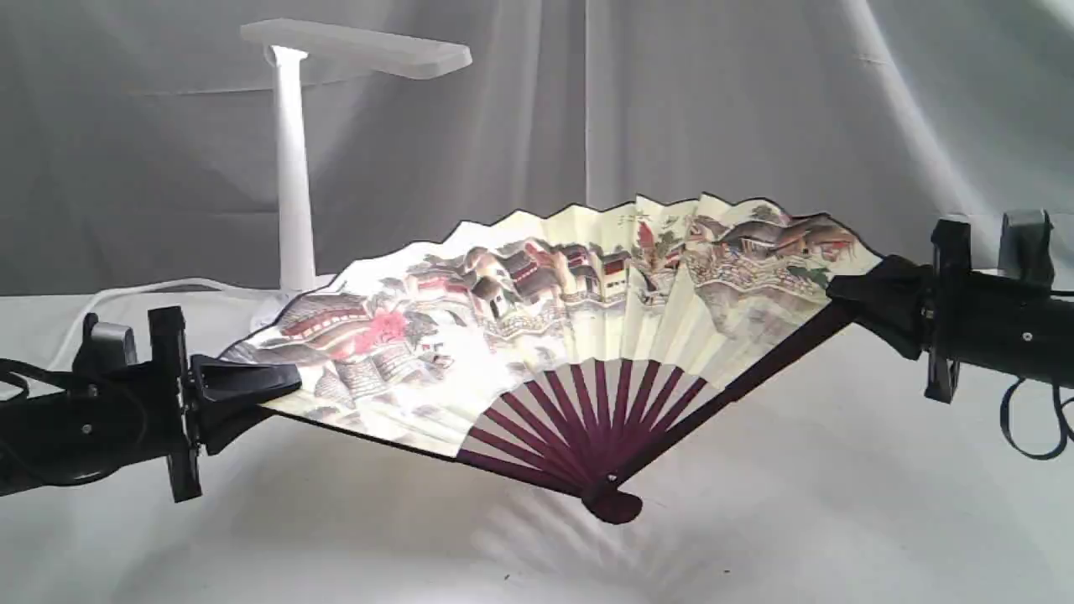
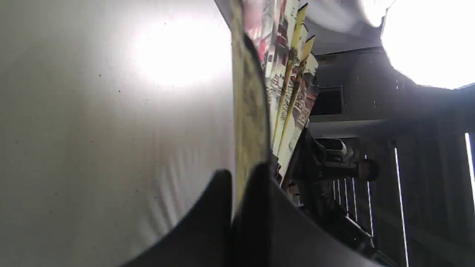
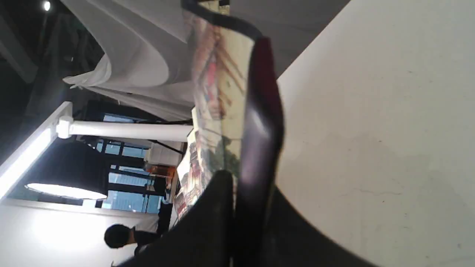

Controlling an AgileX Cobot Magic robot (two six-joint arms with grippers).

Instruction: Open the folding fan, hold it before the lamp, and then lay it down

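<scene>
The folding fan (image 1: 537,335) is spread wide open and held above the table, its painted village side facing the exterior camera and its maroon pivot low at the front. My left gripper (image 1: 281,382) is shut on the fan's left guard edge, and my right gripper (image 1: 839,294) is shut on the right guard. The left wrist view shows the fan (image 2: 256,111) edge-on between black fingers (image 2: 219,200). In the right wrist view the maroon guard (image 3: 259,122) is clamped the same way. The white lamp (image 1: 294,168) stands behind the fan's left part, with its column (image 3: 126,130) also in the right wrist view.
A white cloth covers the table (image 1: 755,520), and a grey curtain (image 1: 755,101) hangs behind it. The lamp's white cord (image 1: 126,298) trails left across the table behind my left arm.
</scene>
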